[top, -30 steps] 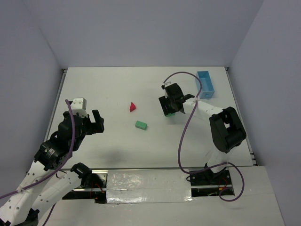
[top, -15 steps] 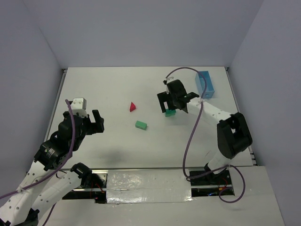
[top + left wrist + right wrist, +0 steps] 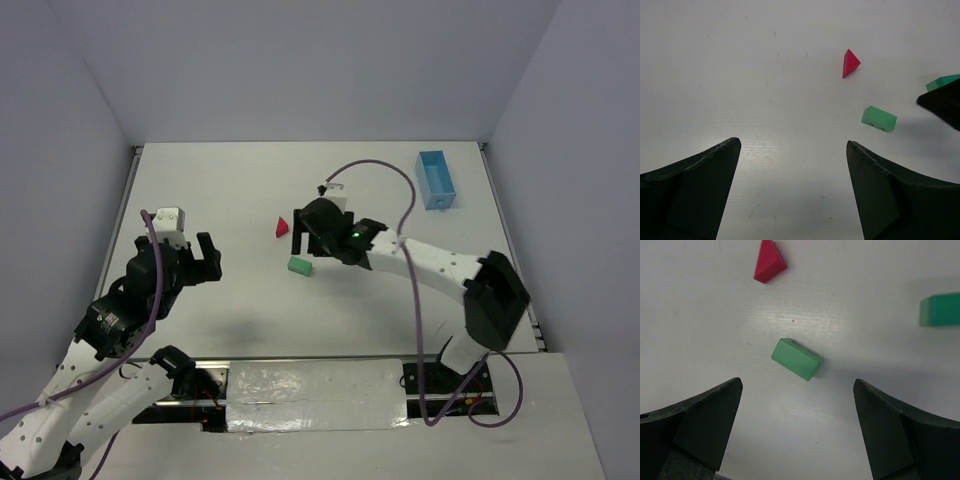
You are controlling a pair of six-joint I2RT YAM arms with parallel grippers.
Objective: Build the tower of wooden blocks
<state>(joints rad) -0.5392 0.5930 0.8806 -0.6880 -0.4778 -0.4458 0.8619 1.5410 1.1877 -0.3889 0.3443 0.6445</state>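
Wood block tower not yet built, its pieces lying loose on the tabletop (image 3: 220, 180)
Red roof piece (image 3: 769, 262) sits upper left in the right wrist view, a green block (image 3: 796, 359) at centre, a second green block (image 3: 940, 309) at the right edge, all apart, none visibly stacked. Right fingers (image 3: 695, 430) stand wide apart, empty, framing the centre one; left fingers (image 3: 690, 195) are apart too, holding nothing. By my judgement all stacking is left to do

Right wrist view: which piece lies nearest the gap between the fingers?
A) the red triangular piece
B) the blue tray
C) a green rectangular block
C: the green rectangular block lies centred ahead of the open right gripper; the red piece is farther off.
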